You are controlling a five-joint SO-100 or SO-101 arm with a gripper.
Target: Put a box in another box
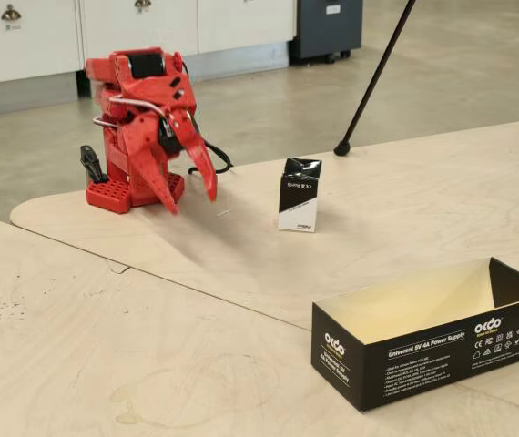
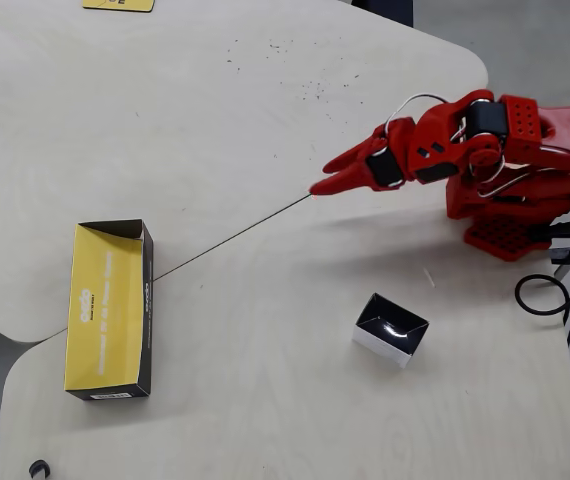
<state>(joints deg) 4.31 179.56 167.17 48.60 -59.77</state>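
The small black-and-white carton stands upright on the pale wooden table, its glossy black top showing in the overhead view. The long black "okdo" box lies open and empty at the near right of the fixed view, and its yellowish inside faces up in the overhead view. My red gripper hangs tips-down by the arm's base, left of the carton and apart from it. Its jaws stand slightly apart and hold nothing. In the overhead view the gripper points left, above the carton.
A black tripod leg comes down onto the table's far edge behind the carton. Black cables loop beside the arm base. A seam joins two table boards. A yellow label lies at the top edge.
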